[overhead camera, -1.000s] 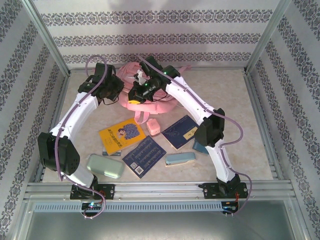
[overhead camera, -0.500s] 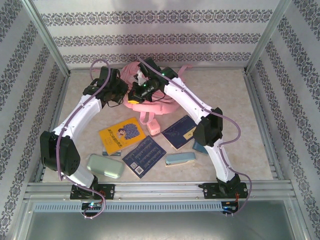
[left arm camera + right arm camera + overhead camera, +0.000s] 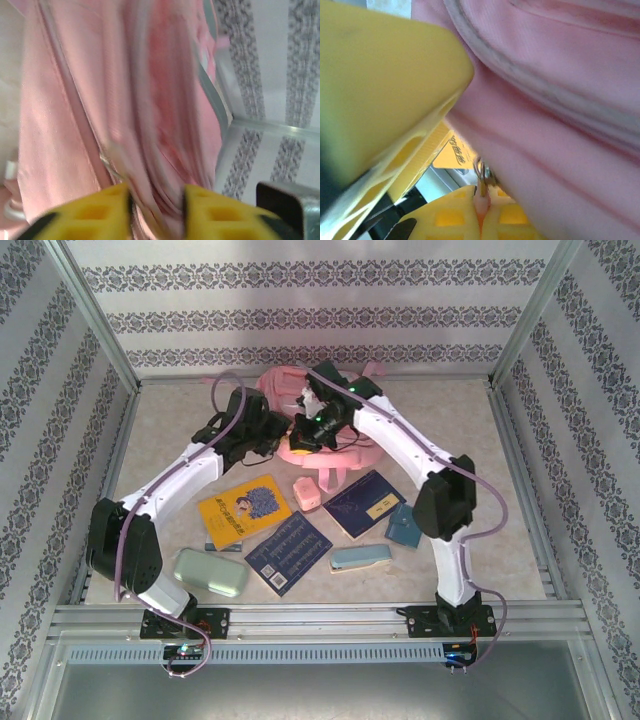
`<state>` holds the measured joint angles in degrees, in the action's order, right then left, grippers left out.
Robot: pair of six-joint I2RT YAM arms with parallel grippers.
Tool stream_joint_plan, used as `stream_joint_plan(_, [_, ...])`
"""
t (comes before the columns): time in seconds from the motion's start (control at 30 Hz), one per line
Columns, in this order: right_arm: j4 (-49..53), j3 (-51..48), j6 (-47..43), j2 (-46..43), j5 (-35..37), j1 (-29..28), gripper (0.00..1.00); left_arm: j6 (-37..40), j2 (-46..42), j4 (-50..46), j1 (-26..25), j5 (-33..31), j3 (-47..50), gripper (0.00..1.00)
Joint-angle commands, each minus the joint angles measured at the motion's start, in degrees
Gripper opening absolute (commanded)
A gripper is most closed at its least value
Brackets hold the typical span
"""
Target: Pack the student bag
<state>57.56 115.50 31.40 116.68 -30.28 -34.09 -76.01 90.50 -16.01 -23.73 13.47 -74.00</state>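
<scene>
No text legible. Yellow book [image 3: 244, 511]: dark print and picture on cover, too small to read. Blue book [image 3: 363, 503]: small yellow label, wording unreadable. Dark blue book [image 3: 288, 551]: rows of pale print, too fine to make out.

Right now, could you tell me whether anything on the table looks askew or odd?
Nothing looks damaged. The student bag sits crumpled at the far middle of the table, its zip pull pinched in the right end effector. The yellow book and the blue book beside it lie skewed, not yet packed.
</scene>
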Motion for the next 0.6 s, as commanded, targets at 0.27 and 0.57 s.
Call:
stream_joint_plan(0.27, [-4.91,-22.47,-12.45,-18.27,6.28,6.1,0.0,12.4,2.0,-11.77,5.87,5.77,-6.01,0.72])
stream_joint_plan(0.57, [-5.09,-28.19,-12.79,-22.96,5.58,9.79,0.0,10.42,12.55,-9.89,7.75,12.12,-9.24,0.61])
